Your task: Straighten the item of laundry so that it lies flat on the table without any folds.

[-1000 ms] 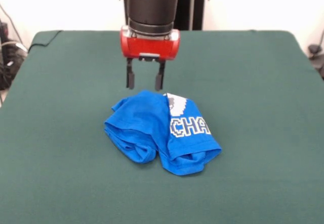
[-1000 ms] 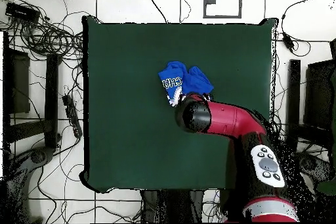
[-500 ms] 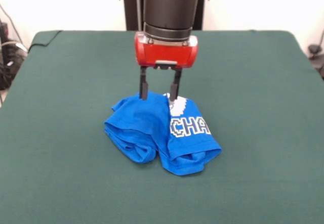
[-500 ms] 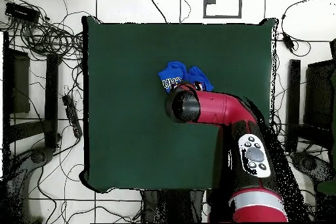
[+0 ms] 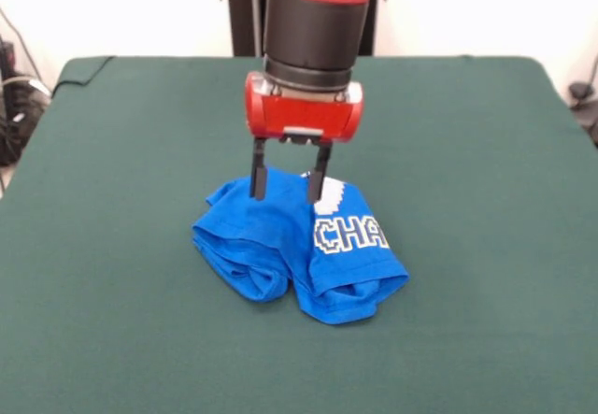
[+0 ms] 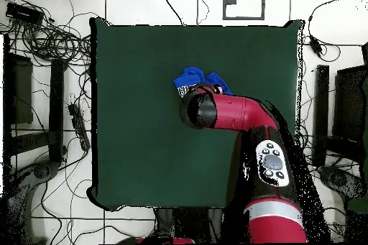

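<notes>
The item of laundry [image 5: 290,241] is a bright blue T-shirt bunched in a folded heap near the middle of the dark green table [image 5: 112,199]. White block letters "CHA" show on its right fold. My gripper [image 5: 287,192] hangs straight down over the shirt's far edge, open, its two dark fingers [image 5: 258,177] spread and their tips still above the cloth. In the overhead view the arm covers most of the item of laundry [image 6: 192,78]; only its far part shows on the table [image 6: 136,127]. The gripper is hidden under the arm there.
Cables [image 6: 50,37] and dark equipment [image 6: 21,91] lie on the floor around the table in the overhead view. A fold of the green cloth turns up at the table's far left corner [image 5: 84,68].
The gripper has come forward from behind the shirt until its open fingers are above the shirt's far edge. The shirt has not moved.
</notes>
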You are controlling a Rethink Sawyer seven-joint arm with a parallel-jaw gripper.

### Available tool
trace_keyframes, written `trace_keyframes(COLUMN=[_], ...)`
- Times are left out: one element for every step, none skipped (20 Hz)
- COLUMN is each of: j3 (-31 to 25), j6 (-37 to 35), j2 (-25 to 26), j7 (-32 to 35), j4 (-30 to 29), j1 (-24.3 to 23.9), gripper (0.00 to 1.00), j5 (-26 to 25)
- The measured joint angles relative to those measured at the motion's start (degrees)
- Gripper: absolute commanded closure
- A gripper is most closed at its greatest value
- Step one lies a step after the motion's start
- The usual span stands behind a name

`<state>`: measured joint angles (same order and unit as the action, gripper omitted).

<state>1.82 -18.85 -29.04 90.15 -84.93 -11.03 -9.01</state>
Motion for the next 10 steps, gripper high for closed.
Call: trace_keyframes(j3=[0.2,0.3,0.4,0.4,0.5,0.7,1.0,1.4,1.6,1.9], j6=[0.0,0.0,0.0,0.0,0.0,0.0,0.0,0.0,0.0,0.0], j2=[1.2,1.6,2.5,2.9,3.4,3.9,4.6,5.2,5.6,6.6], j7=[0.0,0.0,0.0,0.0,0.0,0.0,0.0,0.0,0.0,0.0], j4=[0.6,0.7,1.0,1.0,1.1,1.1,1.1,1.1,1.1,1.1], j1=[0.0,0.0,0.0,0.0,0.1,0.1,0.3,0.6,0.8,1.3], gripper=[0.0,0.0,0.0,0.0,0.0,0.0,0.0,0.0,0.0,0.0], j5=[0.3,0.4,0.5,0.5,0.6,0.6,0.7,0.7,0.8,1.1])
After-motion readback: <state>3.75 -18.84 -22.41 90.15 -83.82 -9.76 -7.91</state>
